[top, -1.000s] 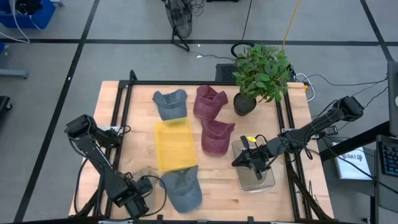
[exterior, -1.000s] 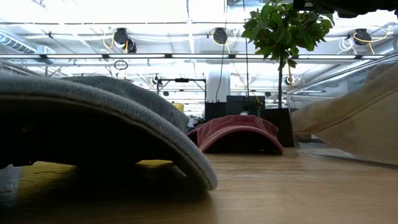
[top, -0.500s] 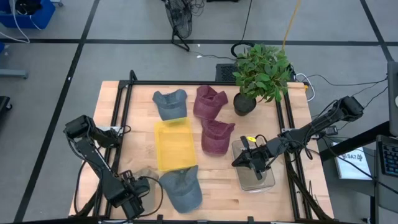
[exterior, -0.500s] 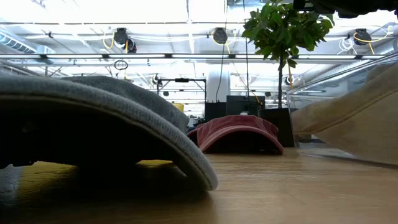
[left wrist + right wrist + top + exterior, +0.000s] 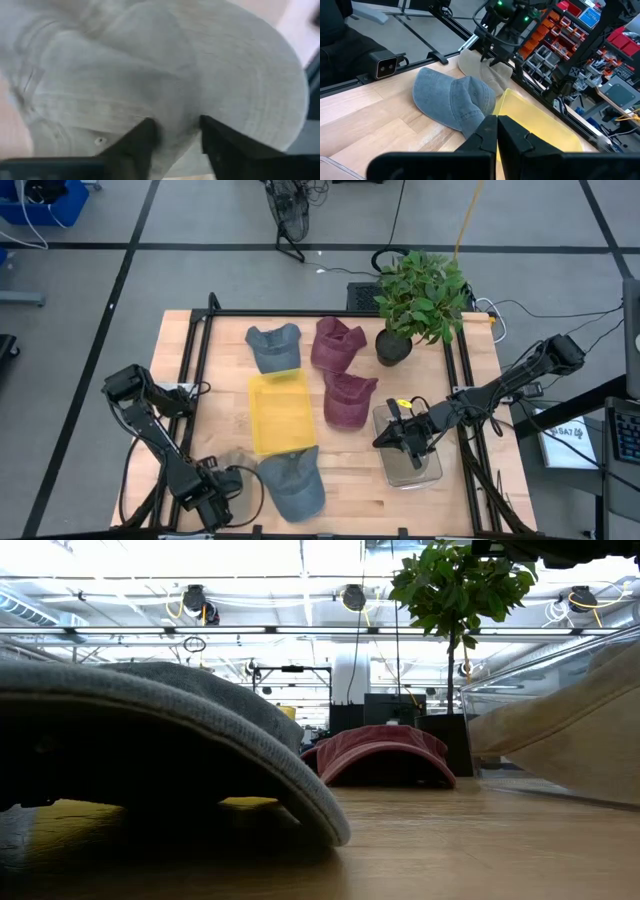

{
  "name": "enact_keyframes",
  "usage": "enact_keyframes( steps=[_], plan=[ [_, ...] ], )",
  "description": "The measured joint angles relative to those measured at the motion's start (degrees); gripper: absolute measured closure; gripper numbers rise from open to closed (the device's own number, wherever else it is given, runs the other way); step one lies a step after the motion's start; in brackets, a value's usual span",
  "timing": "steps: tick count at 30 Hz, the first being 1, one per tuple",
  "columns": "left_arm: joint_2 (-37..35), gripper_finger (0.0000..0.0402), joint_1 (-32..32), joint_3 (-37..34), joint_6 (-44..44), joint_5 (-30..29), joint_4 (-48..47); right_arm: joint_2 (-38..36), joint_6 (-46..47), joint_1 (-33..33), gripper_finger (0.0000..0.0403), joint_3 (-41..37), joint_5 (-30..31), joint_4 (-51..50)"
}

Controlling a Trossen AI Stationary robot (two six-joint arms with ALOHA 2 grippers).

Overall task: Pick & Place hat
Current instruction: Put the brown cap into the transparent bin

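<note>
A beige hat (image 5: 237, 462) lies at the table's near-left, beside a blue-grey hat (image 5: 292, 485) whose brim fills the low view (image 5: 150, 730). My left gripper (image 5: 224, 482) is at the beige hat (image 5: 150, 75), closing on it; the right wrist view shows this gripper (image 5: 492, 56) coming down onto the hat (image 5: 470, 64). My right gripper (image 5: 403, 438) hovers shut (image 5: 497, 131) over a clear container (image 5: 412, 465) on the right and touches nothing. My left gripper has its two parted fingers about the beige hat's crown (image 5: 176, 117), not yet pinching it, coming from above and pointing almost straight down. How many layers it will catch I cannot tell. The rest of the hat spreads out beyond the fingers, low over the table.
A yellow tray (image 5: 278, 412) lies mid-table. Two maroon hats (image 5: 336, 343) (image 5: 346, 400) and another blue-grey hat (image 5: 273, 346) lie toward the far side, next to a potted plant (image 5: 420, 295). The clear container (image 5: 560, 730) holds something beige. A black frame rail (image 5: 455, 370) borders the table.
</note>
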Motion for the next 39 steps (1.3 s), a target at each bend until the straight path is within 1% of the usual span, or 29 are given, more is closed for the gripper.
enact_keyframes(
  steps=[4, 5, 9, 13, 16, 19, 23, 25, 28, 29, 31, 33, 35, 36, 39],
  plan=[
    [0.1, 0.0369, 0.5, 0.1, 4.2, 2.9, 0.0, 0.0, -0.1, 0.0, 0.0402, 0.0, 0.0, 0.1],
    [0.1, 0.0383, 0.8, 0.4, 4.6, 4.1, -0.4, 0.0, -0.1, 0.0, 0.0402, 0.0, 0.0, 0.4],
    [-0.2, 0.0385, 0.5, 2.9, 6.7, 5.1, -3.1, 0.0, -0.1, 0.0, 0.04, 0.0, 0.0, 0.8],
    [-1.4, 0.0393, 0.4, 8.5, 6.6, 3.0, -11.8, 0.0, 0.2, 0.0, 0.0399, 0.0, 0.0, 0.8],
    [-1.9, 0.0393, 0.4, 13.8, 7.2, -1.1, -17.5, 0.0, 0.2, 0.0, 0.0399, 0.0, 0.0, 0.8],
    [-2.0, 0.0394, 0.5, 19.4, 10.9, -7.0, -21.5, 0.0, 0.3, 0.0, 0.0399, 0.0, 0.0, 0.9],
    [-2.0, 0.0391, 0.4, 26.4, 21.2, -22.3, -22.2, 0.0, 0.6, 0.0, 0.0399, 0.0, 0.0, 0.9],
    [-2.0, 0.0394, 0.5, 29.3, 26.9, -28.7, -22.0, 0.0, 1.0, 0.0, 0.0399, 0.0, 0.0, 0.9],
    [-2.1, 0.0394, 1.6, 32.4, 32.2, -39.1, -21.9, 0.0, 3.3, 0.1, 0.0399, 0.0, 0.3, 0.5],
    [-2.1, 0.0392, 2.3, 33.2, 32.7, -42.5, -21.6, 0.0, 4.3, 0.3, 0.0399, 0.0, 1.3, 0.5],
    [-2.1, 0.0389, 4.2, 34.5, 34.1, -47.9, -19.9, -0.8, 5.8, 1.1, 0.0399, 0.0, 6.5, 0.1],
    [-2.1, 0.0392, 6.6, 34.9, 38.0, -49.4, -15.7, -2.4, 6.3, 2.2, 0.0399, 0.5, 13.7, -1.3],
    [-2.1, 0.0395, 9.0, 34.9, 42.4, -49.0, -11.3, -4.9, 6.3, 3.5, 0.0399, 2.2, 19.6, -5.4],
    [-2.1, 0.0395, 10.4, 34.8, 44.3, -48.3, -9.0, -6.4, 6.8, 4.1, 0.0399, 3.7, 21.1, -8.5],
    [-2.1, 0.0391, 15.0, 34.8, 52.8, -46.4, -1.6, -10.2, 13.2, 5.6, 0.0399, 10.1, 21.2, -22.0]
  ],
)
